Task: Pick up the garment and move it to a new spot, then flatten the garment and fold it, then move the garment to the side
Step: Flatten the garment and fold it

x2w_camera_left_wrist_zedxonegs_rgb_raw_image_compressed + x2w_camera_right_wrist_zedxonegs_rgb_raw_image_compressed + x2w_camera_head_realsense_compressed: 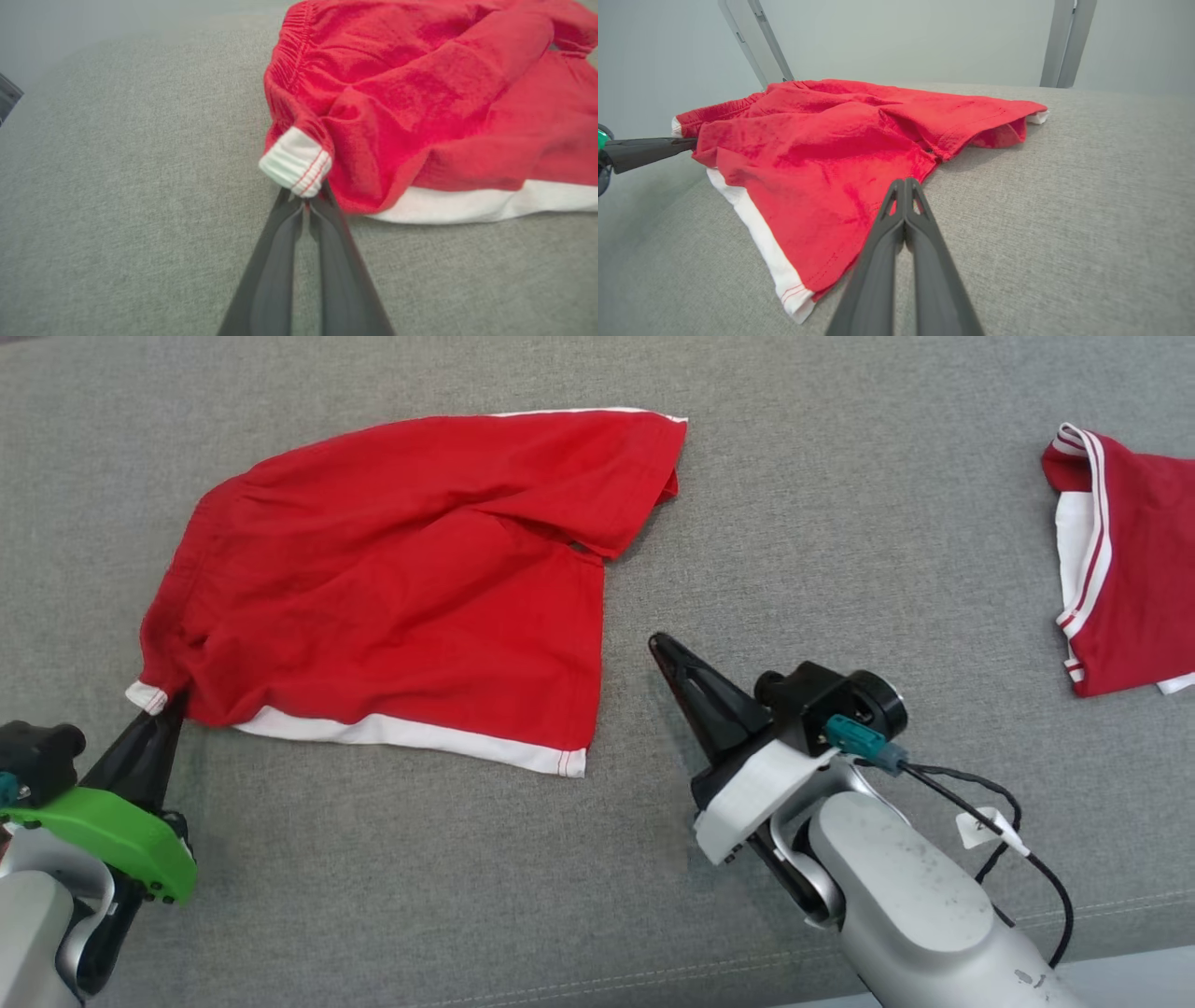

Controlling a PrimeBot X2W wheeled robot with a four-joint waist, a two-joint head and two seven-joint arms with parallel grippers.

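Observation:
Red shorts with white trim (401, 588) lie spread and rumpled on the grey fabric surface (840, 523). My left gripper (175, 698) is shut on their lower-left corner, a white ribbed end (295, 161) pinched at the fingertips (306, 198). Beside the shorts' right edge, my right gripper (658, 642) is shut on nothing, its tips (904, 183) just off the red cloth (822, 154). The left gripper's fingers (649, 150) reach in from the left of the right wrist view.
A second red garment with white stripes (1130, 569) lies at the far right edge. Two grey posts (1066, 42) and a pale wall stand behind the surface. Bare grey fabric stretches between the two garments and along the front.

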